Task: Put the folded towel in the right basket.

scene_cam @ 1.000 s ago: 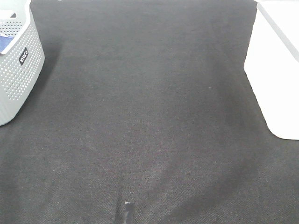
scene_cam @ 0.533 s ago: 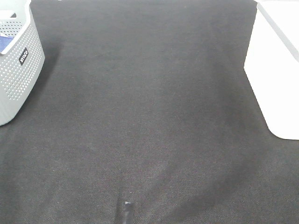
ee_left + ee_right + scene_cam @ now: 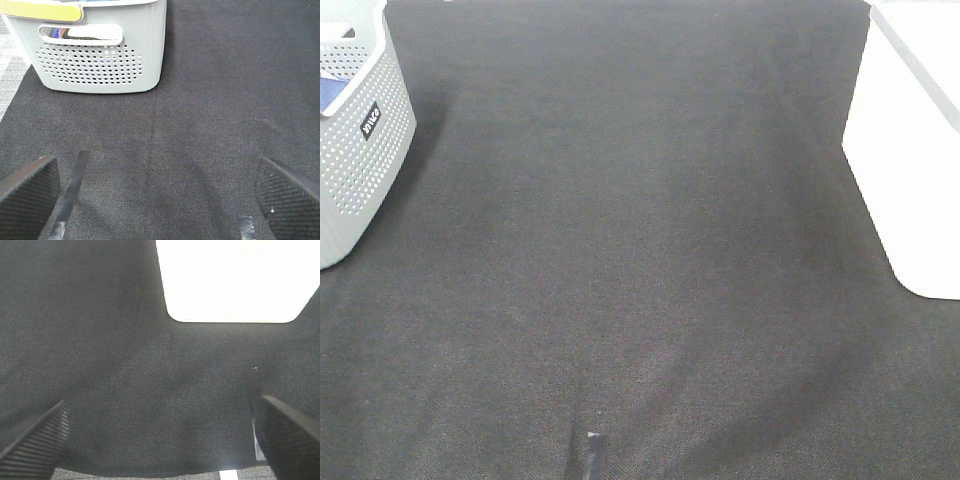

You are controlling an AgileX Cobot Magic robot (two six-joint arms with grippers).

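Note:
No folded towel shows on the dark cloth. The white right basket (image 3: 912, 150) stands at the right edge and also shows in the right wrist view (image 3: 235, 280); its inside is hidden. My left gripper (image 3: 157, 200) is open and empty above the cloth, facing the grey basket. My right gripper (image 3: 160, 440) is open and empty above the cloth, facing the white basket. Neither gripper shows in the exterior high view.
A grey perforated basket (image 3: 360, 150) stands at the far left, also in the left wrist view (image 3: 100, 60). Something blue and white (image 3: 332, 90) lies inside it. A short tape strip (image 3: 590, 455) marks the cloth near the front edge.

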